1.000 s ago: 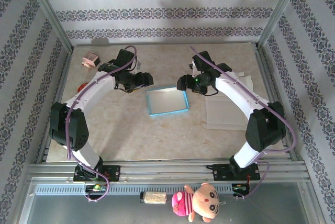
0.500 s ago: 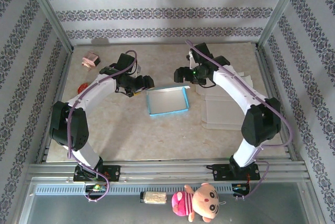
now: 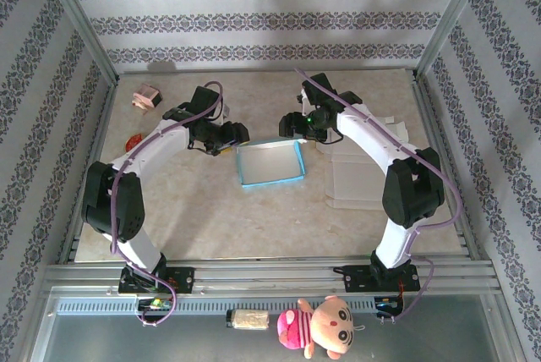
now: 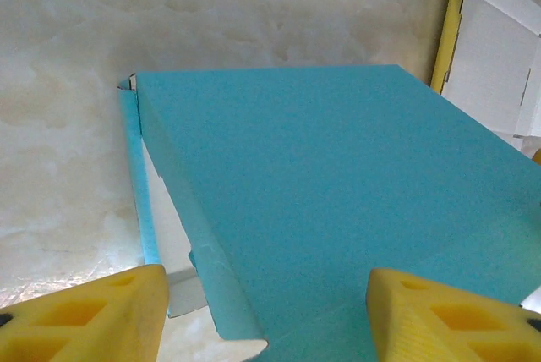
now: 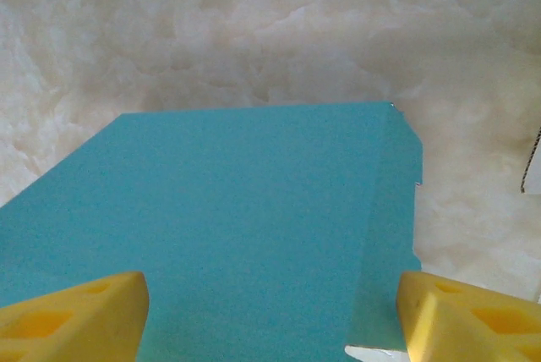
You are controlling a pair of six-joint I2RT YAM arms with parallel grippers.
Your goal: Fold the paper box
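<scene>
Light, thin and crease-prone by its look, the paper box (image 3: 270, 164) is best pinched at its far-wall corners, where left tool (image 3: 240, 133) and right tool (image 3: 288, 128) gape open.

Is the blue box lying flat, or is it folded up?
Folded up, open on top: the box has blue walls standing around its white floor. Whether the flaps are locked, I cannot tell.

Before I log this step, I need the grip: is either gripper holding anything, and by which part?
Nothing looks held. The left gripper and right gripper are open, facing the blue walls of the box near its far corners without pinching.
</scene>
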